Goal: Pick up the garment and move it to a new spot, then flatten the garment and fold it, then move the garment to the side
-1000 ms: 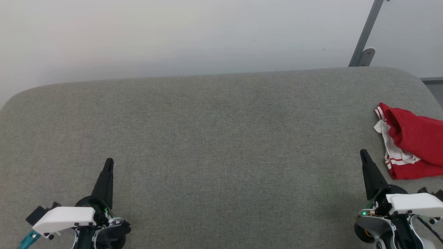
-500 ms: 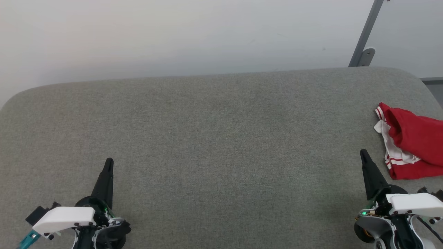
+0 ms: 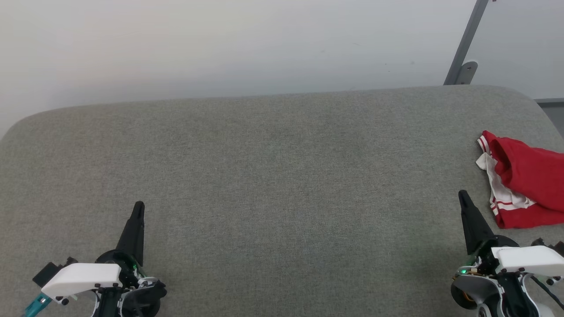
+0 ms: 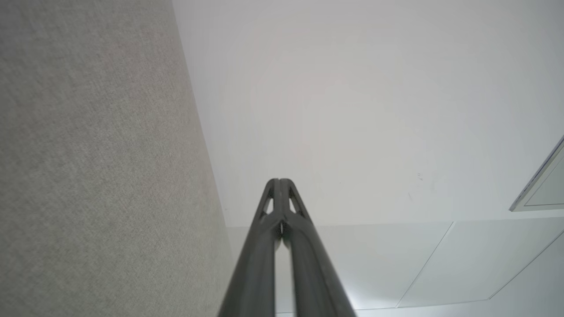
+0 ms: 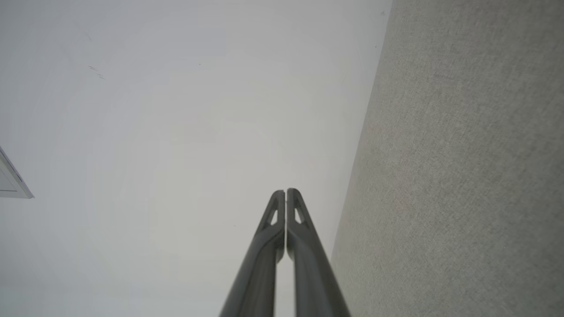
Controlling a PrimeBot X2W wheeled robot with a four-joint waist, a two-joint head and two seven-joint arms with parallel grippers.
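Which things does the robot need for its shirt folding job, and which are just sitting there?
For the job:
- the garment, folded at the right edge
- the left gripper and the right gripper, both shut, holding nothing

Just there:
- the grey padded surface underneath
- the metal post behind it

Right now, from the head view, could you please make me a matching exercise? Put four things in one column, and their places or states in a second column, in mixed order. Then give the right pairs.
Column one
1. garment
2. left gripper
3. right gripper
4. metal post

Column two
A. shut, at the lower right, close to the garment but apart from it
B. folded at the right edge of the grey surface
C. slanted, at the upper right, behind the surface
D. shut, at the lower left, far from the garment

Right pairs: 1-B, 2-D, 3-A, 4-C
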